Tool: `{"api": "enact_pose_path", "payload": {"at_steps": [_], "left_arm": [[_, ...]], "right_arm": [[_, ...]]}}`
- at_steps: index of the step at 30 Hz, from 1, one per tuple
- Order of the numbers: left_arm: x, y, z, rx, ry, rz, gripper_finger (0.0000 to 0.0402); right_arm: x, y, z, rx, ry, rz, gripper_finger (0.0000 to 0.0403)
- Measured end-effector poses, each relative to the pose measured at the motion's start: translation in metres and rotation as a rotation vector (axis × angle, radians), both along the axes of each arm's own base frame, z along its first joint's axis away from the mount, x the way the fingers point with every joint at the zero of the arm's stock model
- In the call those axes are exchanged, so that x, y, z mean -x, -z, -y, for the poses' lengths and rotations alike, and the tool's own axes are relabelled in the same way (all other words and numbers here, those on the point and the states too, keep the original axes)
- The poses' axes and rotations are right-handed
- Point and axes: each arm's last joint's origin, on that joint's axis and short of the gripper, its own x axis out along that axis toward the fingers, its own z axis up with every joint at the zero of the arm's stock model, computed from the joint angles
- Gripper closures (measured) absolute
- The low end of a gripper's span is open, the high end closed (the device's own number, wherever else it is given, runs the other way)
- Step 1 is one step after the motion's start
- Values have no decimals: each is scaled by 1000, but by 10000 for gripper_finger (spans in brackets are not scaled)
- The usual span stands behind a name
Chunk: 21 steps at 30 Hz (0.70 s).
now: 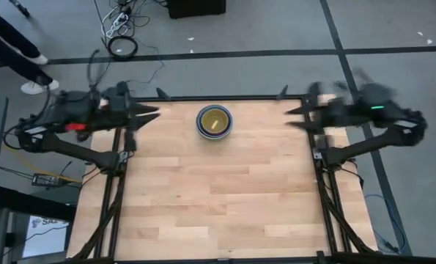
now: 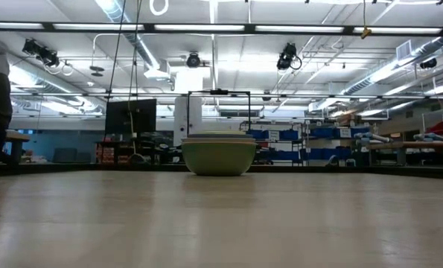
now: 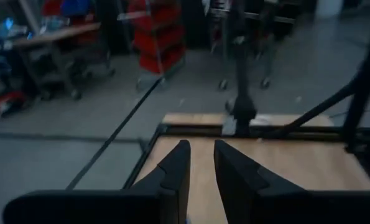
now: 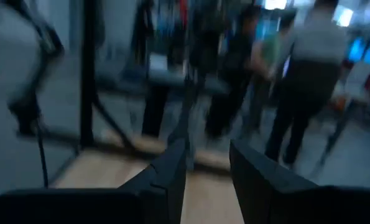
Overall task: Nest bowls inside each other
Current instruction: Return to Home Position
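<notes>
— When you look straight down, where do the bowls (image 1: pixel 215 122) sit?

— All in one nest on the table (image 1: pixel 218 198), near the middle of its far edge and roughly midway between the two arms. From table height the green bowl (image 2: pixel 219 159) is the outermost shell. It stands upright on the wood, with a few thin rims showing just above its own.

— And inside?

— From above, the yellow bowl (image 1: pixel 215 123) lies at the centre of the rings. A bluish rim shows around it; the other rings are too thin to tell apart.

— The left gripper (image 1: pixel 156 113)?

— Over the table by its far left corner, pointing in toward the nest but well apart from it. Its fingers (image 3: pixel 175 165) are parted by a narrow gap and hold nothing.

— The right gripper (image 1: pixel 289 119)?

— It mirrors the other one, by the far right corner, also well clear of the bowls. Its fingers (image 4: pixel 172 168) are spread a little wider, with nothing between them.

— Anyone about?

— The legs of a person (image 1: pixel 20 38) show on the floor beyond the left arm. The right wrist view shows blurred people (image 4: pixel 309 81) standing past the table.
</notes>
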Motion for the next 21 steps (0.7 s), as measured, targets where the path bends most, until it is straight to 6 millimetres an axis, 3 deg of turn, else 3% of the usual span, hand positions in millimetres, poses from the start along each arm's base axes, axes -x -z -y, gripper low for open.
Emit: {"api": "enact_pose_path", "payload": {"at_steps": [4, 9, 15, 21], "left_arm": [[33, 13, 4, -22, 69, 148, 321], [61, 53, 4, -32, 134, 306, 321], [66, 119, 3, 12, 107, 357, 321], [66, 167, 1, 29, 63, 380, 321]], "right_arm": [[63, -1, 5, -43, -21, 129, 291], [107, 28, 9, -81, -24, 190, 291], [121, 73, 12, -138, 30, 195, 291], [132, 103, 14, -162, 48, 236, 291]]}}
